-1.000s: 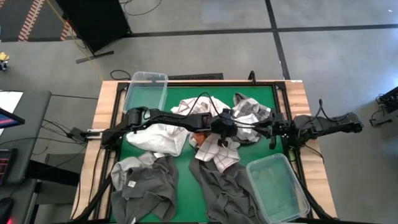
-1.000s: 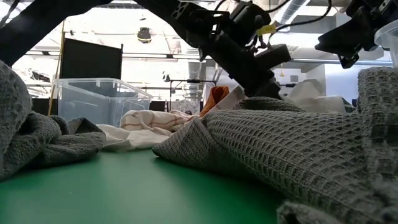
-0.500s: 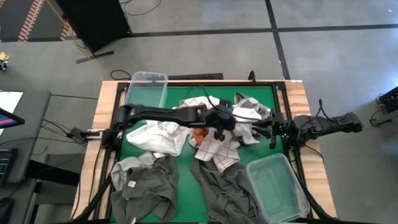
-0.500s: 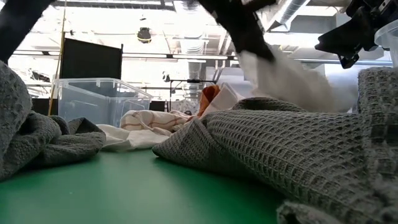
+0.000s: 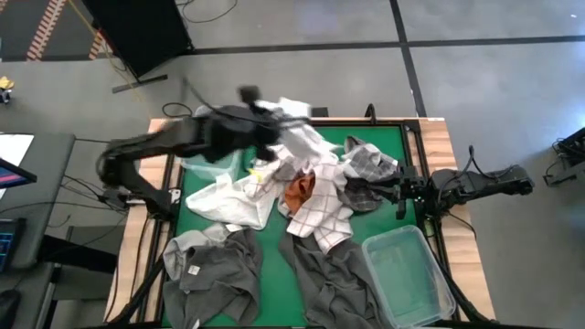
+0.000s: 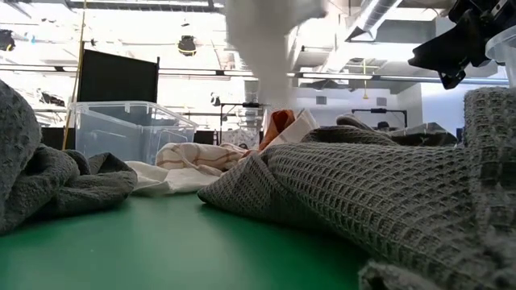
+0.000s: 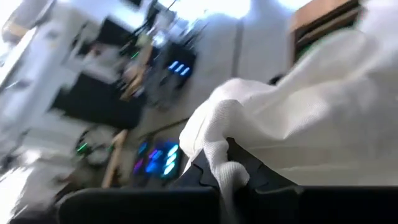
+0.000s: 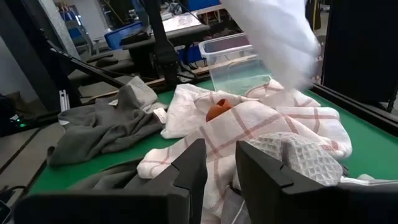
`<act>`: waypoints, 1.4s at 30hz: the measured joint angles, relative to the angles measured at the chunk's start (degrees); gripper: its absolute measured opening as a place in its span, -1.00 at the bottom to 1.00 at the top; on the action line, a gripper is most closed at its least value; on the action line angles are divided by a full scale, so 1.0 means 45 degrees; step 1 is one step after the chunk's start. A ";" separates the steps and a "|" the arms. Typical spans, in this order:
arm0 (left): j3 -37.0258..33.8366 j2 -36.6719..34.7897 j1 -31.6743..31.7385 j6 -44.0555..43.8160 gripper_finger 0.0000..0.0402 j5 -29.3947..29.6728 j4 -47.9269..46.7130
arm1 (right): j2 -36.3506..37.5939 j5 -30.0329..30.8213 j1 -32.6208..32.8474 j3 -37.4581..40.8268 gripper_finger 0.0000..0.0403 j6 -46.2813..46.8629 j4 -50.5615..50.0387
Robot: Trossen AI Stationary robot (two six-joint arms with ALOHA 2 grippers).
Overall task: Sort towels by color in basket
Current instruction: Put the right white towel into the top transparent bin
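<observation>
Bright, even overhead light; left arm [image 5: 183, 142] and white towel [image 5: 297, 137] are smearing w/ motion blur; left wrist view blurring throughout.

White towel [image 5: 297, 137] lifted above upper centre of table, bunched, hanging; blurred. Rust orange towel [image 5: 299, 190] crumpled at centre of heap. White grid-lined towel [image 5: 320, 217] spread just below it. Pale cream towel [image 5: 233, 201] rumpled centre-left. Grey waffle towel [image 5: 366, 169] centre-right. Two dark grey towels, lower left [image 5: 215, 274] and lower centre [image 5: 334, 279], lying by table's near edge.
</observation>
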State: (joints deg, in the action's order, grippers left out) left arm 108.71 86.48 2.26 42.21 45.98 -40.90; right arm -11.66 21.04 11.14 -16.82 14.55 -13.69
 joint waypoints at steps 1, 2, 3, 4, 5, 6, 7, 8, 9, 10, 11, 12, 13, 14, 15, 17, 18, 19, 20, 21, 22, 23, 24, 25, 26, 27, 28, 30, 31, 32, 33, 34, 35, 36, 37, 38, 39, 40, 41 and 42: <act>0.0000 -0.0327 0.0005 0.0054 -1.00 0.0553 -0.0365 | 0.0000 0.0000 0.0000 0.0000 -0.42 -0.0005 -0.0004; 0.0000 -0.0666 0.0006 0.0129 -1.00 0.1173 -0.0765 | 0.0000 0.0000 0.0000 -0.0001 -0.42 -0.0003 -0.0001; 0.0000 -0.0967 0.0010 0.0167 -1.00 0.1840 -0.1119 | 0.0000 0.0000 0.0000 -0.0001 -0.42 -0.0007 -0.0004; 0.0000 -0.1248 0.0010 0.0181 -1.00 0.2440 -0.1390 | 0.0000 0.0000 0.0000 0.0000 -0.42 -0.0007 -0.0003; 0.0000 -0.1533 0.0010 0.0152 -1.00 0.2934 -0.1645 | 0.0000 0.0000 -0.0003 0.0000 -0.42 -0.0013 -0.0001; 0.0000 -0.1788 0.0010 0.0090 -1.00 0.3278 -0.1945 | 0.0000 0.0000 -0.0005 0.0000 -0.42 -0.0016 -0.0002; 0.0000 -0.2026 0.0010 -0.0006 -1.00 0.3584 -0.2212 | 0.0000 0.0000 -0.0005 0.0000 -0.42 -0.0016 0.0000; 0.0000 -0.2267 0.0010 -0.0124 -1.00 0.3887 -0.2468 | 0.0000 0.0005 -0.0005 0.0000 -0.42 -0.0016 0.0000; 0.0000 -0.2471 0.0010 -0.0258 -1.00 0.4202 -0.2860 | 0.0000 0.0005 -0.0005 -0.0002 -0.42 -0.0021 0.0000; 0.0000 -0.2634 0.0010 -0.0417 -1.00 0.4530 -0.3267 | 0.0000 0.0005 -0.0005 0.0000 -0.42 -0.0017 0.0002; 0.0000 -0.2779 0.0010 -0.0630 -1.00 0.4818 -0.3699 | 0.0000 0.0005 -0.0005 -0.0005 -0.42 -0.0021 0.0005; 0.0000 -0.2915 0.0053 -0.0882 -1.00 0.4978 -0.4237 | 0.0000 0.0005 -0.0005 -0.0001 -0.42 -0.0020 0.0005; 0.0000 -0.3012 0.0143 -0.1171 -1.00 0.5042 -0.4881 | 0.0000 0.0005 -0.0005 0.0000 -0.42 -0.0016 0.0005; -0.0001 -0.3082 0.0243 -0.1555 -1.00 0.5024 -0.5501 | 0.0000 0.0005 -0.0005 -0.0004 -0.42 -0.0016 0.0010; -0.0004 -0.3131 0.0341 -0.2032 -1.00 0.4934 -0.6231 | 0.0000 0.0005 -0.0005 -0.0003 -0.42 -0.0016 0.0016; -0.0005 -0.3163 0.0626 -0.3058 -1.00 0.4426 -0.7734 | 0.0000 0.0010 -0.0005 0.0000 -0.42 -0.0016 0.0039; -0.0005 -0.3158 0.0805 -0.3520 -1.00 0.3958 -0.8448 | 0.0000 0.0010 -0.0005 -0.0002 -0.42 -0.0016 0.0054; -0.0033 -0.3146 0.1000 -0.3940 -1.00 0.3386 -0.9070 | 0.0000 0.0010 -0.0005 0.0000 -0.42 -0.0016 0.0082; -0.0101 -0.3090 0.1194 -0.4297 -1.00 0.2947 -0.9567 | 0.0000 0.0010 -0.0005 -0.0002 -0.42 -0.0016 0.0121; -0.0200 -0.3002 0.1370 -0.4589 -1.00 0.2635 -0.9951 | 0.0000 0.0010 -0.0005 -0.0005 -0.42 -0.0020 0.0126; -0.0306 -0.2969 0.1534 -0.4816 -1.00 0.2341 -1.0370 | 0.0000 0.0010 -0.0005 -0.0005 -0.42 -0.0016 0.0127; -0.0462 -0.2917 0.1715 -0.4982 -1.00 0.2071 -1.0729 | 0.0000 0.0010 -0.0005 -0.0005 -0.42 -0.0019 0.0143; -0.0612 -0.2805 0.1898 -0.5024 -1.00 0.1798 -1.0968 | 0.0000 0.0010 -0.0005 -0.0005 -0.42 -0.0019 0.0157; -0.0783 -0.2732 0.2064 -0.5017 -1.00 0.1495 -1.0933 | 0.0000 0.0010 -0.0005 -0.0005 -0.42 -0.0019 0.0203; -0.1004 -0.2719 0.2217 -0.4965 -1.00 0.1231 -1.0848 | 0.0000 0.0012 -0.0005 -0.0005 -0.42 -0.0021 0.0252; -0.1275 -0.2710 0.2354 -0.4810 -1.00 0.0952 -1.0871 | 0.0000 0.0010 -0.0005 -0.0005 -0.42 -0.0016 0.0287; -0.1544 -0.2705 0.2474 -0.4597 -1.00 0.0717 -1.0902 | 0.0000 0.0010 -0.0005 -0.0005 -0.42 -0.0016 0.0359; -0.2097 -0.2582 0.2701 -0.4182 -1.00 0.0684 -1.0890 | 0.0000 0.0015 -0.0005 -0.0005 -0.42 -0.0026 0.0546; -0.2453 -0.2549 0.2841 -0.3996 -1.00 0.0673 -1.0899 | 0.0000 0.0015 -0.0006 -0.0005 -0.42 -0.0028 0.0635; -0.2842 -0.2517 0.3028 -0.3775 -1.00 0.0650 -1.0896 | 0.0001 0.0015 -0.0005 -0.0005 -0.42 -0.0033 0.0687; -0.3215 -0.2492 0.3195 -0.3512 -1.00 0.0624 -1.0857 | 0.0000 0.0015 -0.0005 -0.0005 -0.42 -0.0041 0.0702; -0.3594 -0.2493 0.3352 -0.3295 -1.00 0.0594 -1.0815 | 0.0000 0.0015 -0.0005 -0.0005 -0.42 -0.0041 0.0704; -0.3960 -0.2512 0.3525 -0.3152 -1.00 0.0577 -1.0790 | 0.0000 0.0015 -0.0010 -0.0005 -0.42 -0.0041 0.0707; -0.4305 -0.2539 0.3729 -0.3018 -1.00 0.0517 -1.0713 | 0.0000 0.0015 -0.0005 -0.0005 -0.42 -0.0041 0.0704; -0.4599 -0.2545 0.3953 -0.2908 -1.00 0.0362 -1.0657 | 0.0000 0.0015 -0.0005 -0.0005 -0.42 -0.0041 0.0705; -0.4896 -0.2551 0.4177 -0.2837 -1.00 0.0164 -1.0542 | 0.0000 0.0015 -0.0005 -0.0005 -0.42 -0.0041 0.0704; -0.5194 -0.2551 0.4413 -0.2735 -1.00 0.0002 -1.0353 | 0.0000 0.0015 -0.0005 -0.0005 -0.42 -0.0041 0.0704; -0.5453 -0.2551 0.4647 -0.2587 -1.00 -0.0165 -1.0163 | 0.0000 0.0015 -0.0005 -0.0005 -0.42 -0.0045 0.0704; -0.5690 -0.2551 0.4856 -0.2453 -1.00 -0.0251 -0.9941 | 0.0000 0.0015 -0.0006 -0.0005 -0.42 -0.0065 0.0704; -0.5935 -0.2560 0.5056 -0.2291 -1.00 -0.0287 -0.9683 | 0.0000 0.0015 -0.0005 -0.0005 -0.42 -0.0176 0.0709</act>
State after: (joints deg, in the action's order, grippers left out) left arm 82.00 74.96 25.01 31.90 44.69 -84.47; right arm -11.66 21.10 11.11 -16.84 13.76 -10.50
